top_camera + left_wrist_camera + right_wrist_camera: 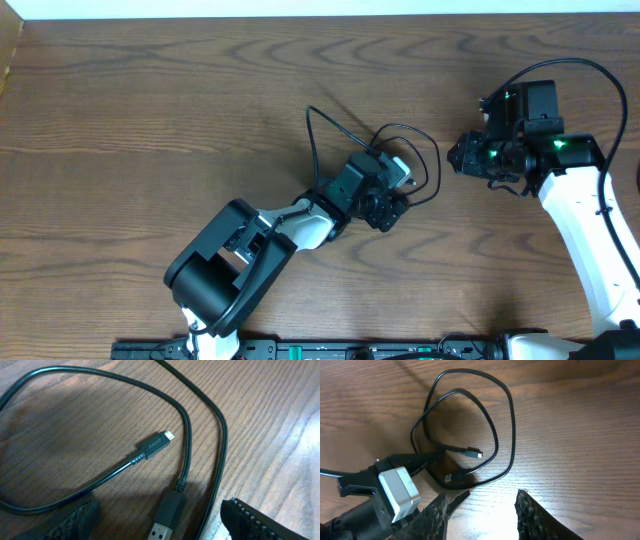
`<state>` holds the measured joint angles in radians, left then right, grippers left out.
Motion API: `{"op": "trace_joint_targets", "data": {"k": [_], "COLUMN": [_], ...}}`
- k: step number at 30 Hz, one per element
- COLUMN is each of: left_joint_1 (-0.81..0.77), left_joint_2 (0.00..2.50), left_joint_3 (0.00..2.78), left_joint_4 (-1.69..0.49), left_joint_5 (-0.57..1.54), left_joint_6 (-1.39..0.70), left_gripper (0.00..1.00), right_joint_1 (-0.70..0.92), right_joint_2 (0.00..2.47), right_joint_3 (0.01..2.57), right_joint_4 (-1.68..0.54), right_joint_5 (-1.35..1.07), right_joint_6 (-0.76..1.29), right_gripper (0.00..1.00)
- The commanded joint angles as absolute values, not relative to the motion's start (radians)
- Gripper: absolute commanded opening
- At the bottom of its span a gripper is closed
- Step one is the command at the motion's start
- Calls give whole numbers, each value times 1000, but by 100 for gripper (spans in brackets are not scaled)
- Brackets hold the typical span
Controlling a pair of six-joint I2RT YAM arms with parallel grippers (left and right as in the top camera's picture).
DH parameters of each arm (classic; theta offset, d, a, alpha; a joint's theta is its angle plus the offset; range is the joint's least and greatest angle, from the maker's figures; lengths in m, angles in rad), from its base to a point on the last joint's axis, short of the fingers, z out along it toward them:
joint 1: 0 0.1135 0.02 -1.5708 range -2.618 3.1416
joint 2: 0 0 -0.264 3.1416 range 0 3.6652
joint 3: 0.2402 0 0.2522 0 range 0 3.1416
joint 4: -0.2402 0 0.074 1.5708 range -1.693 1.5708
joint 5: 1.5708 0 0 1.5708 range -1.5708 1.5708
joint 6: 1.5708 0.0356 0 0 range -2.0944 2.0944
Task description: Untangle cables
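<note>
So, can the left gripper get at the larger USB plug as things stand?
Probably yes. The left gripper hangs open over the larger USB plug, which lies uncovered between its jaws. One black cable strand runs close beside the plug and might get pinched too.

On the left wrist camera the USB-A plug (164, 527) is cut by the bottom edge; overhead, my left tool (388, 208) hides that end of the black cable (437, 165).
</note>
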<state>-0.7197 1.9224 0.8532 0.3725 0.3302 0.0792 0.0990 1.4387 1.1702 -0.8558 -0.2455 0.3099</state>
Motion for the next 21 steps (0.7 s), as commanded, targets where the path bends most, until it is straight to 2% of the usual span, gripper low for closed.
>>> {"op": "trace_joint_targets", "data": {"k": [1,5,7,9,13,15,17,21], "left_joint_1": [-731,-736,-736,-736,-736,-736,-738,-747], "left_joint_2": [1956,1956,1956,1956,1956,1956,1956,1927], "left_joint_3": [829,829,829,829,829,829,829,829], "left_joint_4": [313,285,281,277,270,269,266,242], "left_joint_5": [237,192,170,138,88,89,89,88], "left_joint_6": [102,131,131,131,131,131,119,90], "left_gripper": [84,83,75,64,53,41,25,19], "right_joint_1": [93,83,78,73,70,71,70,64], "right_joint_2": [1432,1432,1432,1432,1432,1432,1432,1432], "right_joint_3": [1174,1174,1174,1174,1174,1174,1174,1174], "right_joint_4": [-858,-857,-856,-856,-857,-857,-857,-857], "right_joint_5": [-269,-295,-311,-325,-329,-329,-329,-328], "right_joint_6": [305,305,305,305,297,298,298,297], "right_gripper": [40,41,42,42,43,43,44,47]}}
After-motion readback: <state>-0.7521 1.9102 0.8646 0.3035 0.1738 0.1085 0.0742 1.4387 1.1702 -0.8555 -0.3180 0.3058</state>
